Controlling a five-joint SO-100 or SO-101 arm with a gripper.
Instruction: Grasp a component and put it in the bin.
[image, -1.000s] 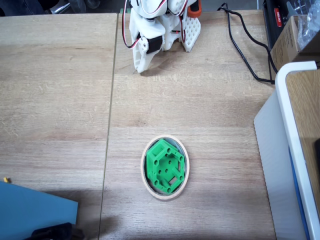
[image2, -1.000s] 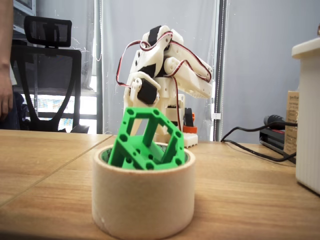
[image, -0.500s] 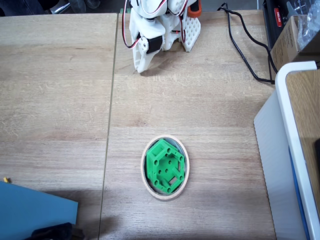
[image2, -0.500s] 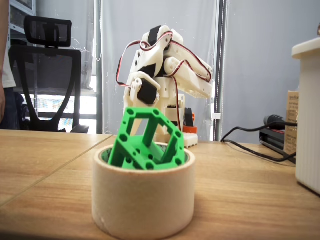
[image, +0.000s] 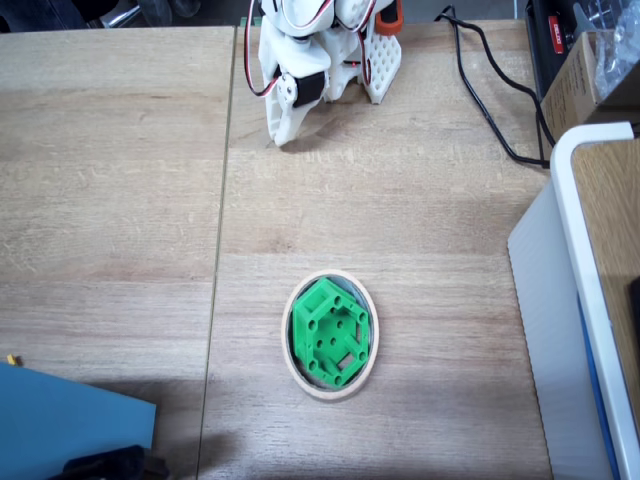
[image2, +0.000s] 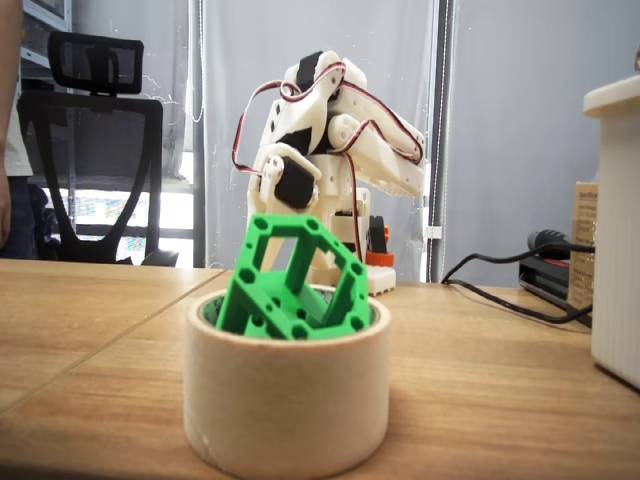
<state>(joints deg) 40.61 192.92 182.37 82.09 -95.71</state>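
A wooden desk (image: 120, 180) seen from above and from a low side angle. Near the middle, a green hollow block (image: 331, 332) sits inside a beige tape ring (image: 289, 352) that serves as the bin. In the low side view the block (image2: 295, 280) leans at a tilt, its upper half poking above the ring's wall (image2: 285, 405). The white robot arm (image: 300, 70) is folded up at the far edge of the desk, well apart from the ring. Its hand (image: 285, 128) points down toward the desk and holds nothing; whether its fingers are parted or closed is hard to tell from either view. Judging by this, the placing step looks done and the arm is parked at rest. No further move seems needed, unless the tilted block should be settled lower
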